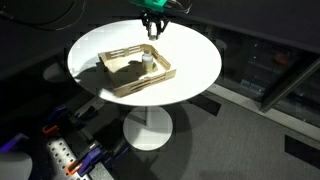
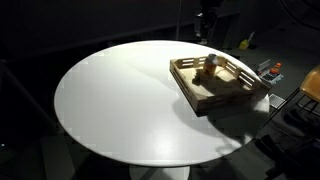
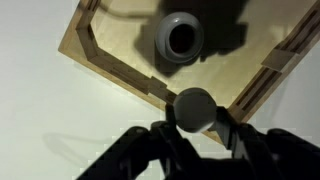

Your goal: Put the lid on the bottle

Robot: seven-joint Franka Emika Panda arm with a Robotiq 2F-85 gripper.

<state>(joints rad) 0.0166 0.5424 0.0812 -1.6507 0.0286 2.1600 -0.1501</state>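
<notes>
Evidently the tool (image 3: 196, 122) was clamped on the lid (image 3: 195, 106), while the bottle (image 3: 182, 40) stood open-mouthed just above it in frame, inside the tray (image 3: 120, 72).

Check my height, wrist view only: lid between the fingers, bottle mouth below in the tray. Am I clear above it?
Observer: Yes. In an exterior view the gripper hangs well above the bottle, open air between them.
Operator: The lid looks pinched here. Bottle upright?
Observer: Upright, standing on the floor of the tray.
Operator: Tray near the table edge?
Observer: Off-centre on the round white table, wholly on the top.
</notes>
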